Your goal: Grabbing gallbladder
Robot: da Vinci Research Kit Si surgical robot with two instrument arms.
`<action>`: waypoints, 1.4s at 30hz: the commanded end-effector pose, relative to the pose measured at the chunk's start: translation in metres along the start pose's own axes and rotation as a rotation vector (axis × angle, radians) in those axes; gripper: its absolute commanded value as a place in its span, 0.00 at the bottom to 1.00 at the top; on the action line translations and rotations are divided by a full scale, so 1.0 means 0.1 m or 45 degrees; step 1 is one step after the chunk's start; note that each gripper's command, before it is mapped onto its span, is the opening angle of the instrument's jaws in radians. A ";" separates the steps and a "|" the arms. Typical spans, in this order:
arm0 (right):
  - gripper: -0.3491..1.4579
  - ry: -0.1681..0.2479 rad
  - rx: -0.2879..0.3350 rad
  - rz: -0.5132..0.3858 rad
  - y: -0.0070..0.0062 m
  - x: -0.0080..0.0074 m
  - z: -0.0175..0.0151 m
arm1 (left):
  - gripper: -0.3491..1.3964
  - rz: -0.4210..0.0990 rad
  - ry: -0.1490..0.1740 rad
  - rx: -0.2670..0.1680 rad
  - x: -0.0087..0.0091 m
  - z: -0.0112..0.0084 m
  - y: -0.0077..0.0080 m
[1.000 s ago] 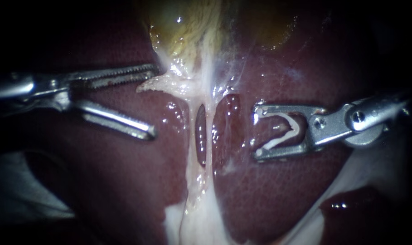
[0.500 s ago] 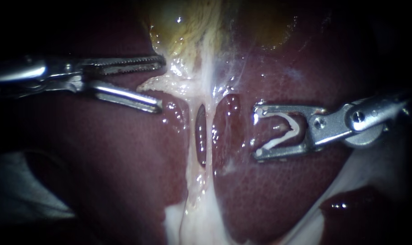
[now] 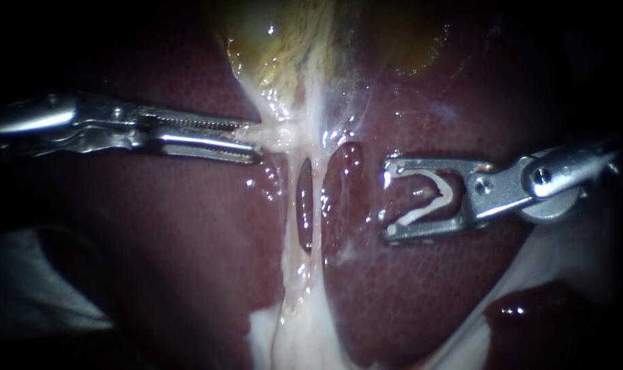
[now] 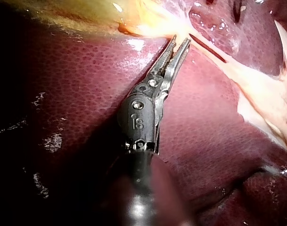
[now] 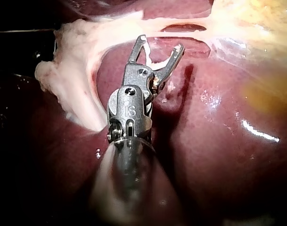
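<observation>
Over wet, dark liver (image 3: 188, 274), left pincer (image 3: 256, 140) is nearly closed on the pale neck of the gallbladder (image 3: 284, 48), likely soft and slippery. Right pincer (image 3: 390, 199) stands wide, cradling a clip (image 3: 443, 194).

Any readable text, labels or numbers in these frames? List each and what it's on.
Left instrument: one moulded mark on its dark wrist, too blurred to quote.
Right instrument: the same sort of mark on its wrist, likewise unreadable.
Liver, gallbladder, clip: no text on any of them.
</observation>
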 end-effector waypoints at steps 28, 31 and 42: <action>0.47 0.000 0.000 0.000 0.000 0.000 0.000 | 0.00 -0.179 -0.040 -0.011 0.053 -0.065 0.001; 0.47 0.000 0.000 0.000 0.000 0.000 0.000 | 0.00 -0.186 -0.039 0.001 0.061 -0.075 -0.005; 0.47 0.000 0.000 0.000 0.000 0.000 0.000 | 0.00 -0.190 -0.039 0.011 0.062 -0.082 -0.007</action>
